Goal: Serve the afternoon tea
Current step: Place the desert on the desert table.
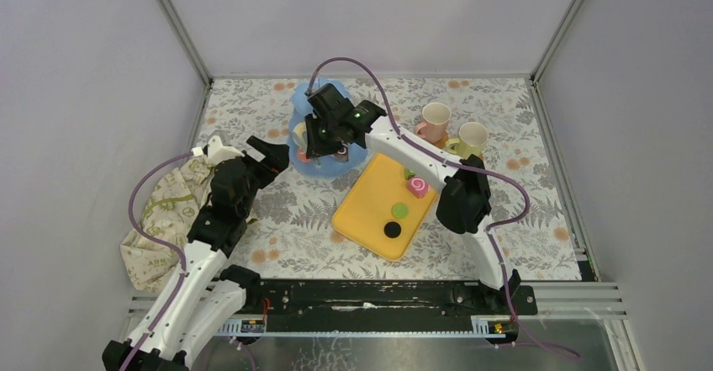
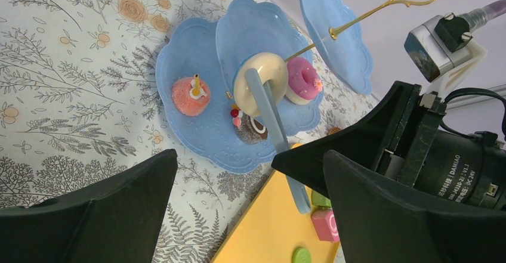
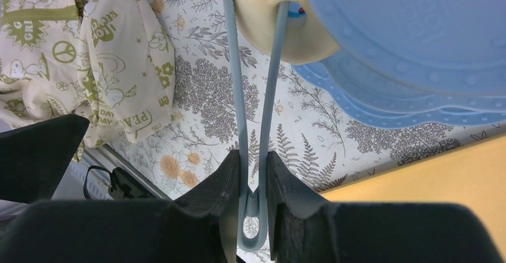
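Note:
The light-blue three-tier stand [image 1: 304, 102] stands at the back centre. My right gripper [image 3: 253, 167] is shut on pale blue tongs [image 3: 234, 96], whose tips clamp a cream ring pastry [image 3: 280, 30] at the stand's middle tier [image 3: 406, 36]. In the left wrist view the cream ring [image 2: 268, 72] sits beside a pink ring pastry [image 2: 301, 79]. An orange pastry [image 2: 190, 95] and a brown one [image 2: 253, 126] lie on the bottom tier. My left gripper [image 2: 250, 209] [image 1: 269, 152] is open and empty, left of the stand. The pink mug [image 1: 435, 121] and pale green mug [image 1: 471, 138] stand at the back right.
A yellow tray [image 1: 370, 211] right of centre holds a pink pastry [image 1: 417, 187], a green disc [image 1: 400, 210] and a black disc [image 1: 393, 230]. A beige printed cloth [image 1: 164, 211] lies bunched at the left edge. The stand's gold handle [image 2: 382, 3] rises above its top tier.

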Tool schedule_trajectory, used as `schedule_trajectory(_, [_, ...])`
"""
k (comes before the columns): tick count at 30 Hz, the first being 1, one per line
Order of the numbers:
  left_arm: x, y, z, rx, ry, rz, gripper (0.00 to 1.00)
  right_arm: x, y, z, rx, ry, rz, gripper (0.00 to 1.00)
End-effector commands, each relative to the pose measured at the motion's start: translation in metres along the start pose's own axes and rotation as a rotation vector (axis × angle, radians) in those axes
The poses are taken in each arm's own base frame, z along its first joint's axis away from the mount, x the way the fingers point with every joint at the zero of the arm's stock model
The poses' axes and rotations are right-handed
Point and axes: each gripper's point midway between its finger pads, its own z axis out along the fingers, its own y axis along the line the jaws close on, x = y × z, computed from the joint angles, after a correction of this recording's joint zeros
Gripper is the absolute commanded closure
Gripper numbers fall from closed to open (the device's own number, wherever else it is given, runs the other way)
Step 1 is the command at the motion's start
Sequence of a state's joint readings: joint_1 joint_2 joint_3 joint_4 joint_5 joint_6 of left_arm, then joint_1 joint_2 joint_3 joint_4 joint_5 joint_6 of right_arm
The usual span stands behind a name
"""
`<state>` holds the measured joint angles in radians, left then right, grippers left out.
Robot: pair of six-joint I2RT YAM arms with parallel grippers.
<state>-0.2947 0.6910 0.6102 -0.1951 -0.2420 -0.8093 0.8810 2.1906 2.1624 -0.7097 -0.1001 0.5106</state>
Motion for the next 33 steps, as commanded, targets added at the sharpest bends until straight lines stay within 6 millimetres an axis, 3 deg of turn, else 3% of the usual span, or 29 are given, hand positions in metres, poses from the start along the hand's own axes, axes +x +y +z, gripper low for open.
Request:
schedule_trajectory(1, [-0.004,-0.009,0.001,0.041,-0.019,-0.012,0.00,-0.030,0.011,-0.009,-0.063,-0.080,0.011,1.00])
schedule_trajectory(33, [-0.001,-0.011,0.003,0.050,-0.011,-0.021,0.00,-0.045,-0.007,0.013,-0.065,-0.094,0.052,0.98])
